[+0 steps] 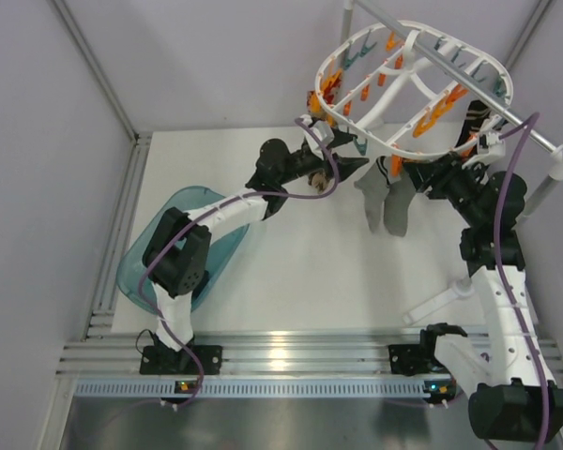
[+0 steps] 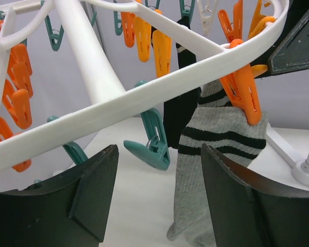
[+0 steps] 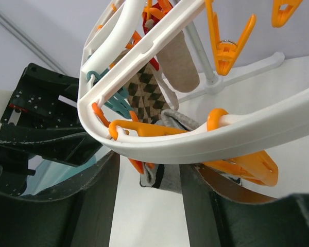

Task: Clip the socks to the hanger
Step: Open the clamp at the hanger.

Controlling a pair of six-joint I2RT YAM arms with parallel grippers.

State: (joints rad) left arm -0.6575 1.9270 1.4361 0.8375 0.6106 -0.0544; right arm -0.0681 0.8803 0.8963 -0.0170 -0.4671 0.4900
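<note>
While a striped grey sock (image 2: 216,154) hangs pegged to the hanger (image 2: 144,91), the left gripper (image 2: 157,200) gapes empty near a teal peg (image 2: 149,149), the right gripper (image 3: 149,195) parted too; bumping the hanger could unclip the sock.

The left arm (image 1: 227,212) and right arm (image 1: 495,246) stretch forward, left fingers (image 2: 90,203) and right fingers (image 3: 92,206) spread apart.
</note>
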